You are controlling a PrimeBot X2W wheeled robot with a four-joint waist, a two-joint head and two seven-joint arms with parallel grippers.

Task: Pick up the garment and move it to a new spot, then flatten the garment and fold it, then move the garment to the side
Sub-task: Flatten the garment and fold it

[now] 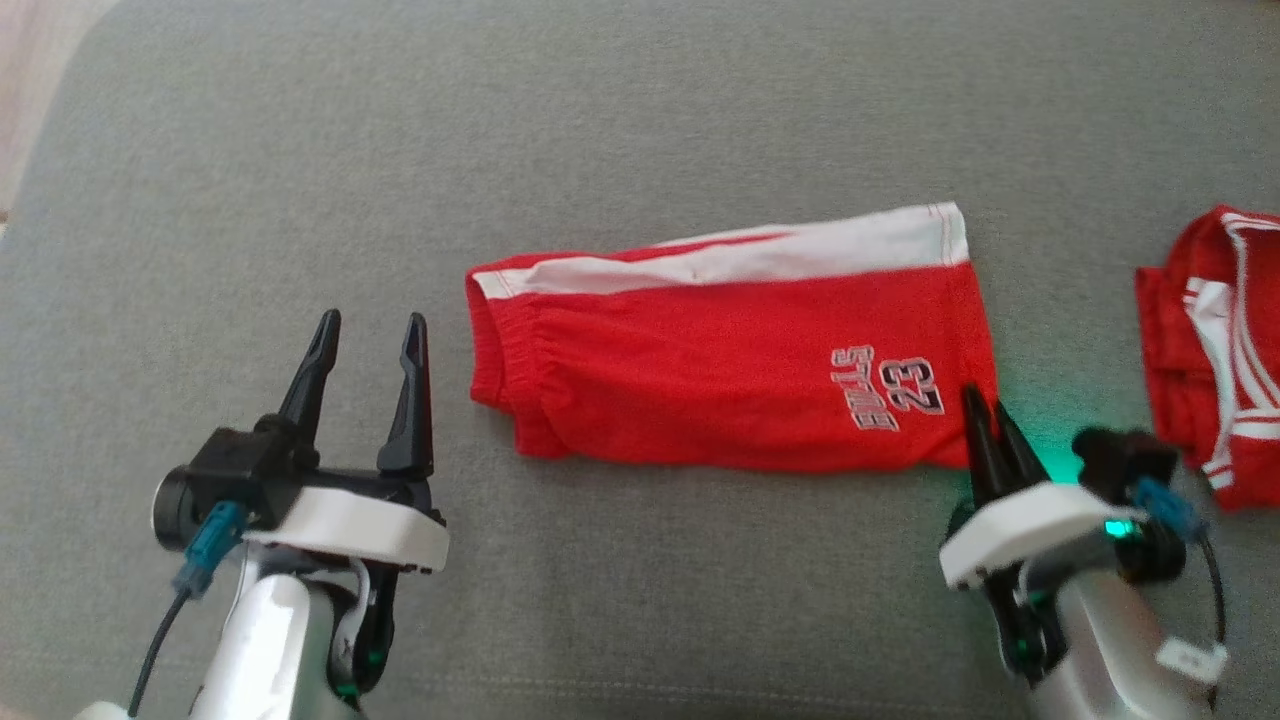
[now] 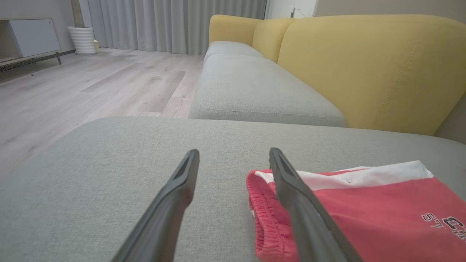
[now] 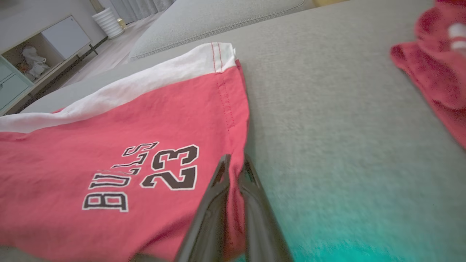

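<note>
R claw (image 1: 985,402) pinching shorts (image 1: 730,370) hem corner, L claw (image 1: 371,320) spread, beside waistband (image 1: 497,345)

Yellow sofa (image 2: 364,72), grey curtains (image 2: 174,22), white ribbed pot (image 2: 83,39).

The left hand (image 1: 369,320) sits at the lower left of the head view on its white forearm (image 1: 260,640) — two long dark fingers spread wide apart, pointing up the frame. The right hand (image 1: 985,405), at the lower right, leans up and leftward with its fingers pressed together — pinched on the corner edge of the red fabric shorts (image 1: 730,370). A green light (image 1: 1115,528) glows at its wrist.
</note>
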